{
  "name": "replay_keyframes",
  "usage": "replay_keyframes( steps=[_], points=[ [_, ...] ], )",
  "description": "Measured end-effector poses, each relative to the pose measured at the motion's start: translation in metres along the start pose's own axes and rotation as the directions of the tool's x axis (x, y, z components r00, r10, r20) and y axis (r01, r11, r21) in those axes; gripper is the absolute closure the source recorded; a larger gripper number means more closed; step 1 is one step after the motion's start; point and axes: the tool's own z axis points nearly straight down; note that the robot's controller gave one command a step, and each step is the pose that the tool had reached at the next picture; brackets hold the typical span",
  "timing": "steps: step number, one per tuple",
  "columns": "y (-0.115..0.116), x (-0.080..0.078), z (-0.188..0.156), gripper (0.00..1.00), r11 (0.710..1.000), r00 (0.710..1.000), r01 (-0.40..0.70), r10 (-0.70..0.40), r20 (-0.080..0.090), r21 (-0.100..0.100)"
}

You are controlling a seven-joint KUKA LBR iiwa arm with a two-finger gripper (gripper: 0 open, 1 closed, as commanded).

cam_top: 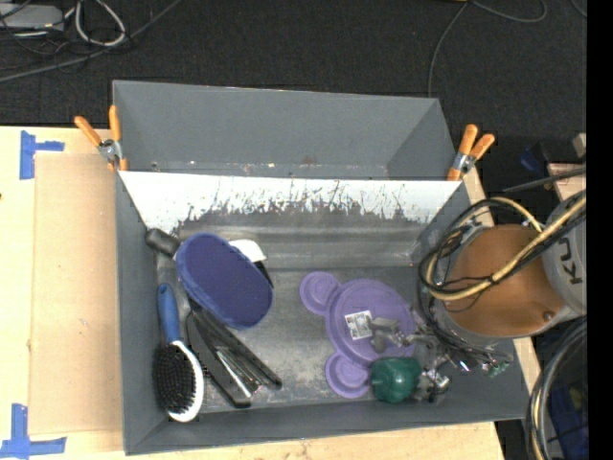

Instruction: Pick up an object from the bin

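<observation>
Down in the bin's (pixel 287 142) front right corner, the end effector (pixel 428 366) sits just beside a small dark-green rounded thing (pixel 391 380) lying against a purple mouse-eared plate (pixel 356 307); open or closed, I cannot tell.

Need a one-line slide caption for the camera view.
Arm's claw at the grey bin's right, beside a dark green round thing and a purple mouse-eared plate; hairbrush at left.

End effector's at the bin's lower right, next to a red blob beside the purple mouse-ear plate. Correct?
No: the blob is dark green, not red. The camera view shows it at the lower right of the bin, beside the purple mouse-ear plate, with the end effector next to it.
</observation>
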Motion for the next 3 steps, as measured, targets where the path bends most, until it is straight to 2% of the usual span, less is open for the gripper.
replay_keyframes(
  steps=[1, 3],
  points=[
    [-0.0060, 0.0081, 0.0000, 1.00, 0.989, 0.989, -0.146, 0.146, -0.005, -0.001],
    [-0.0059, 0.0079, -0.0052, 1.00, 0.990, 0.990, -0.143, 0.143, -0.006, -0.001]
  ],
)
